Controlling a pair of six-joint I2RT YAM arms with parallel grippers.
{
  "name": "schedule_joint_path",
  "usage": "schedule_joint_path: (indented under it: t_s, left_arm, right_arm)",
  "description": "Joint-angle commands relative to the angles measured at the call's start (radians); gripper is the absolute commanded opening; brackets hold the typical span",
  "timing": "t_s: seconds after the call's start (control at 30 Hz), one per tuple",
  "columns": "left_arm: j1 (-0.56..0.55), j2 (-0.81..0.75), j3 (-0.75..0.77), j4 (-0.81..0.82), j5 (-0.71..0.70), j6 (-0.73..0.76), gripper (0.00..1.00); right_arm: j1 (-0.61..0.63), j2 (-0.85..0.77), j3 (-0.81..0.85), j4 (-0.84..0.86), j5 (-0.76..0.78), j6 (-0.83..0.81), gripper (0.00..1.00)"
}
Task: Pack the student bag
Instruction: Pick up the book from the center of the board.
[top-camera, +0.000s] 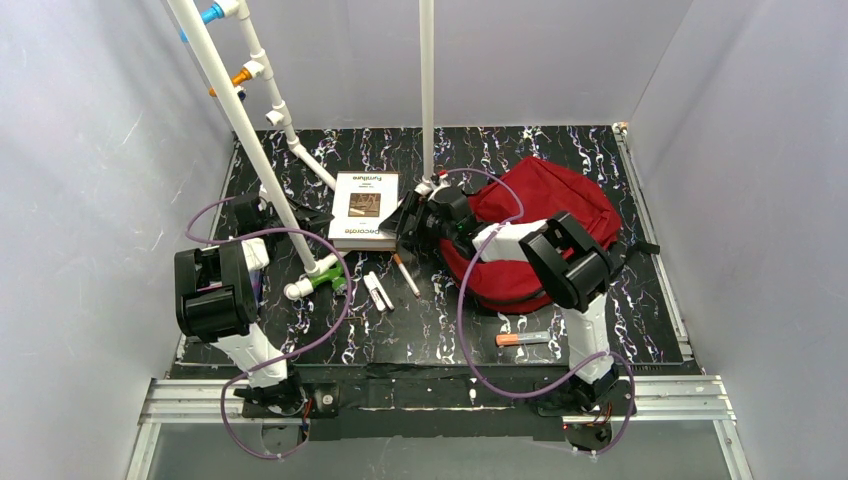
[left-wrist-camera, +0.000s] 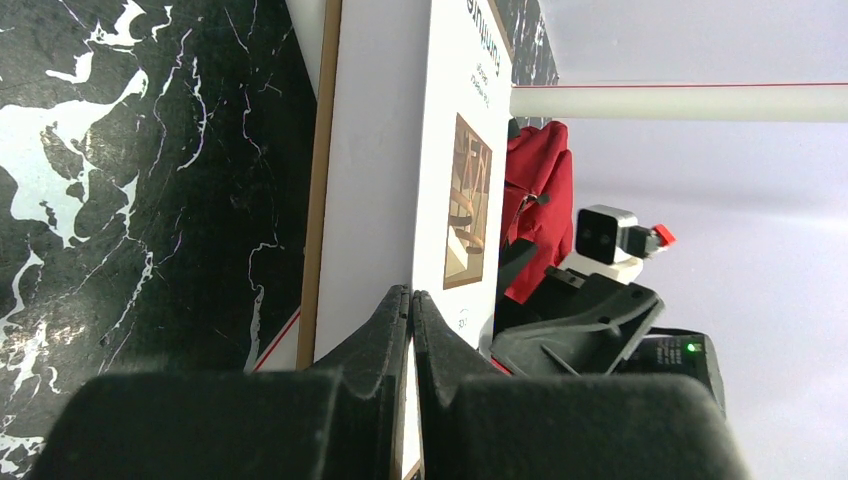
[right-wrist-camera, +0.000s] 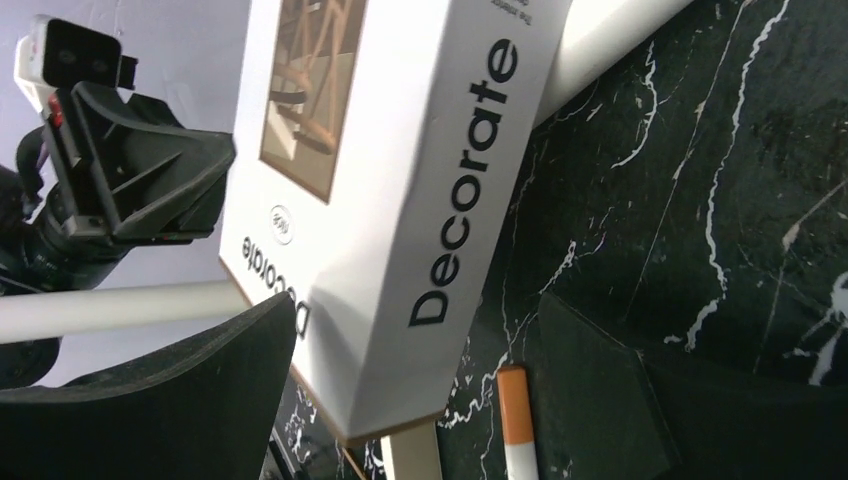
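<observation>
The dark-red student bag (top-camera: 560, 215) lies at the right of the table, partly under my right arm; a bit of it also shows in the left wrist view (left-wrist-camera: 540, 180). A white book (top-camera: 365, 208) titled "Decorate" lies left of it. My left gripper (top-camera: 303, 215) is shut, its tips (left-wrist-camera: 411, 296) at the book's left side edge (left-wrist-camera: 370, 180); I cannot tell whether it pinches anything. My right gripper (top-camera: 410, 228) is open, with the book's near right corner (right-wrist-camera: 400, 250) between its fingers (right-wrist-camera: 160, 400).
A white pen with an orange end (top-camera: 406, 275) lies by the book and shows between my right fingers (right-wrist-camera: 515, 420). A white clip-like item (top-camera: 377, 291) and an orange-capped marker (top-camera: 522, 339) lie nearer. A white pipe frame (top-camera: 250, 130) crosses the left side, and a vertical pole (top-camera: 427, 90) stands behind the book.
</observation>
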Motion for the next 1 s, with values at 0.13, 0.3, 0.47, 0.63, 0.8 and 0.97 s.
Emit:
schedule_joint_path:
  t_s: [0.13, 0.3, 0.47, 0.63, 0.8, 0.97]
  left_arm:
    - [0.001, 0.001, 0.015, 0.003, 0.033, 0.023, 0.0]
    - [0.002, 0.003, 0.023, -0.005, 0.038, 0.024, 0.0]
    - [0.001, 0.004, 0.023, -0.008, 0.048, 0.023, 0.0]
    - [0.002, -0.015, 0.04, -0.086, 0.024, 0.073, 0.0]
    - [0.02, -0.062, 0.073, -0.261, -0.07, 0.165, 0.38]
    - [0.064, -0.175, 0.137, -0.557, -0.293, 0.309, 0.73]
  right_arm:
    - [0.016, 0.068, 0.085, 0.132, -0.055, 0.144, 0.88]
    - [0.016, 0.093, 0.085, 0.209, -0.064, 0.229, 0.81]
    - [0.018, 0.131, 0.091, 0.259, -0.075, 0.288, 0.64]
    - [0.019, 0.108, 0.111, 0.229, -0.073, 0.272, 0.37]
    - [0.017, 0.061, 0.155, 0.147, -0.081, 0.209, 0.22]
    - [0.016, -0.028, 0.216, -0.066, -0.05, 0.061, 0.21]
